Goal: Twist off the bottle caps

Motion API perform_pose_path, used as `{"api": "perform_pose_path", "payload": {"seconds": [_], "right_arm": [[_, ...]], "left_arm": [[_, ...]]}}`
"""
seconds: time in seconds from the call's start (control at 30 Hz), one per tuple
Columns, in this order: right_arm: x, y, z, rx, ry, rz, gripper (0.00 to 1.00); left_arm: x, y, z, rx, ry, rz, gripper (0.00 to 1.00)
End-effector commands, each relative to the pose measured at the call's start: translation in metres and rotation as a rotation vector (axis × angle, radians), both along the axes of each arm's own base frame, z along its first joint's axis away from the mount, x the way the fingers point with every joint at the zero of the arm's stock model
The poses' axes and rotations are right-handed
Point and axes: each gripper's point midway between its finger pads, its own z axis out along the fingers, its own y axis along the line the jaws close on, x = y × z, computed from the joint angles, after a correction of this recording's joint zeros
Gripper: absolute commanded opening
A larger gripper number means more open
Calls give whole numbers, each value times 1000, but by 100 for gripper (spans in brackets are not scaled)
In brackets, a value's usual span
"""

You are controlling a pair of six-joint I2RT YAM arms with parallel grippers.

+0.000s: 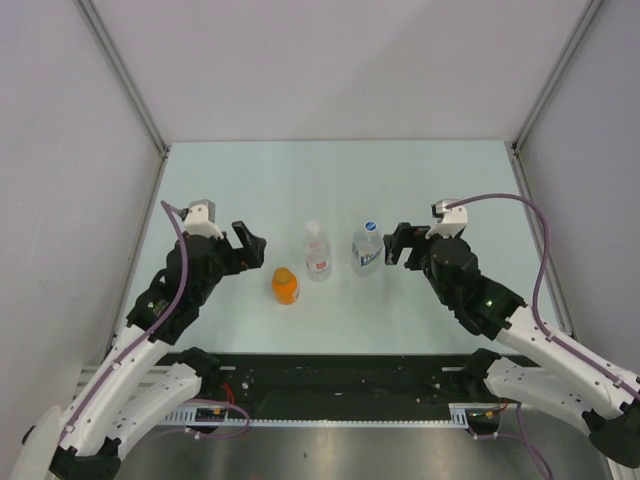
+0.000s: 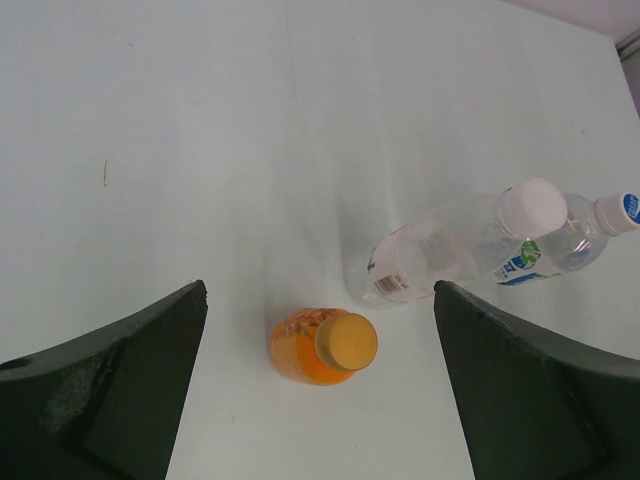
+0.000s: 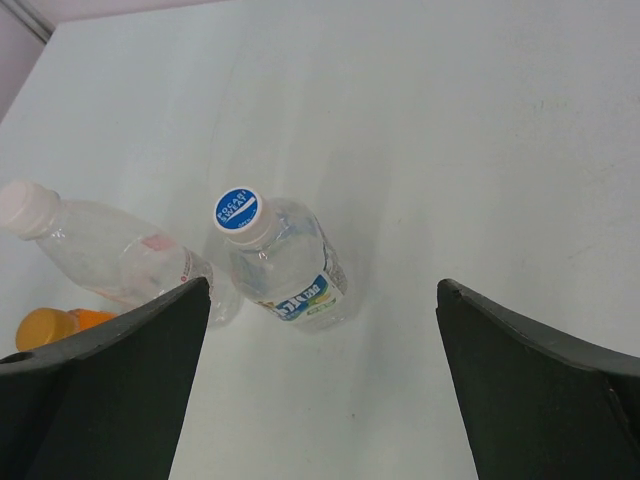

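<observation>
Three bottles stand upright mid-table, each with its cap on. The short orange bottle (image 1: 285, 287) has an orange cap (image 2: 346, 340). The clear red-white label bottle (image 1: 318, 254) has a white cap (image 2: 533, 207). The clear blue-white label bottle (image 1: 367, 248) has a blue cap (image 3: 238, 211). My left gripper (image 1: 250, 251) is open and empty, just left of the orange bottle, which lies between its fingers in the left wrist view. My right gripper (image 1: 398, 245) is open and empty, just right of the blue-label bottle (image 3: 287, 266).
Pale green tabletop (image 1: 330, 180) enclosed by grey walls at the back and both sides. A black rail (image 1: 330, 385) with cables runs along the near edge between the arm bases.
</observation>
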Motion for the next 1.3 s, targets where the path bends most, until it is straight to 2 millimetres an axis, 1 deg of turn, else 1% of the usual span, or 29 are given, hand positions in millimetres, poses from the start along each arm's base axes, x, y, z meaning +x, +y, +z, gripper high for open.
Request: {"api": "perform_pose_path", "payload": {"seconds": [0.0,0.03,0.07,0.1,0.13,0.23,0.27,0.3,0.37,0.4,0.5,0.53,0.6,0.63,0.67,0.7,0.73,0.77,0.8,0.83,0.87,1.03,1.13,1.17,1.27], "right_arm": [[9,20,9,1,-46,57,99],[11,25,14,17,-64,63,99],[15,31,9,6,-53,71,99],[17,34,13,12,-60,75,98],[20,39,14,10,-61,78,98],[29,50,4,-22,-35,86,98],[33,54,8,-6,-49,90,98],[37,60,4,-16,-41,92,98],[43,64,0,-29,-33,87,98],[46,67,-8,-43,-18,86,98],[55,71,-9,-47,-16,77,97],[59,73,-15,-61,-4,75,97],[65,72,-20,-69,6,61,92],[67,72,-26,-79,18,57,90],[69,71,-29,-83,23,52,87],[70,71,-30,-80,27,48,81],[71,70,-33,-86,33,43,78],[71,70,-34,-88,35,42,74],[71,70,-35,-89,38,40,68],[72,69,-37,-94,40,37,66],[72,69,-36,-93,40,35,60],[70,65,-35,-95,43,27,50],[68,64,-33,-87,44,29,33],[66,63,-31,-83,44,29,23],[62,62,-26,-64,49,30,0]], "left_arm": [[1,-7,18,-32,-79,-45,100],[-1,-11,18,-20,-92,-78,100],[-2,-15,19,-25,-103,-106,100],[-2,-16,19,-28,-108,-111,100],[-3,-15,22,-31,-121,-111,100],[-4,-13,21,-24,-125,-107,100],[-4,-12,19,-19,-119,-106,100],[-4,-12,18,-16,-117,-104,100],[-6,-11,14,-6,-102,-104,100],[-6,-9,13,-3,-102,-100,100],[-8,-8,10,-1,-101,-97,100],[-9,-7,11,-1,-103,-94,100],[-9,-6,12,-1,-106,-89,100],[-9,-6,12,-1,-106,-88,100],[-9,-6,12,-1,-106,-88,100],[-8,-5,12,0,-106,-86,100],[-8,-5,12,0,-106,-86,100],[-8,-5,12,0,-106,-85,100],[-8,-5,12,0,-106,-85,100],[-8,-6,11,0,-106,-85,100],[-7,-6,11,1,-105,-85,100],[-6,-6,13,0,-111,-85,100],[-6,-6,14,2,-115,-88,100],[-6,-7,14,4,-117,-90,100],[-7,-7,19,2,-127,-97,100]]}}
